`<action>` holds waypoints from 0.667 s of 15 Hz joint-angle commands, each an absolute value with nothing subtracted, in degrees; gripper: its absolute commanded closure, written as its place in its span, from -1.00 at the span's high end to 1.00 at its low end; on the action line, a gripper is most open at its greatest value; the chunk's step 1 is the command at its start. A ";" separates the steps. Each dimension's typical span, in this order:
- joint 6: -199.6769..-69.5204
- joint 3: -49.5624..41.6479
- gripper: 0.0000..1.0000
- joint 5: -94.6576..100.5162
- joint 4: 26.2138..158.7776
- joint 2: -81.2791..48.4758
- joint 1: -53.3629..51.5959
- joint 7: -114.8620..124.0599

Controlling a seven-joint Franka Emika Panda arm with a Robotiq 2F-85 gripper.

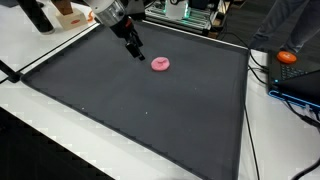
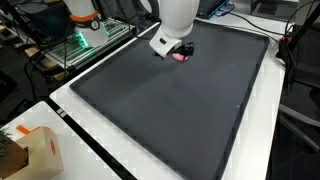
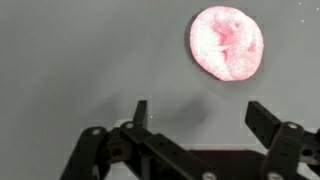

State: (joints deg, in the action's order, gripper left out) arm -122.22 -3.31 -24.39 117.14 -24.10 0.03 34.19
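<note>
A small round pink object point(image 1: 160, 64) lies on the dark mat point(image 1: 140, 110). In the wrist view the pink object point(image 3: 227, 43) fills the upper right, ahead of the fingers and apart from them. My gripper point(image 3: 203, 113) hangs just above the mat with its two black fingers wide apart and nothing between them. In an exterior view the gripper point(image 1: 135, 51) stands a little to the left of the pink object. From the opposite side the gripper point(image 2: 176, 50) partly covers the pink object point(image 2: 180, 57).
A white table border point(image 1: 70, 120) frames the mat. An orange object point(image 1: 288, 57) and cables lie at the right edge. A cardboard box point(image 2: 30, 152) sits at the near corner. Equipment with green lights point(image 2: 80, 42) stands behind the mat.
</note>
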 commanded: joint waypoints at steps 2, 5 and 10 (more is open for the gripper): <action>-127.08 -3.18 1.00 -33.21 124.80 -19.58 1.25 39.10; -130.86 -2.89 1.00 -40.09 127.44 -18.48 1.79 40.48; -134.21 -3.00 1.00 -46.12 129.86 -17.54 1.24 39.11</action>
State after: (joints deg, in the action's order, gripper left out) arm -131.90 -3.37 -43.03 126.72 -19.69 1.22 39.46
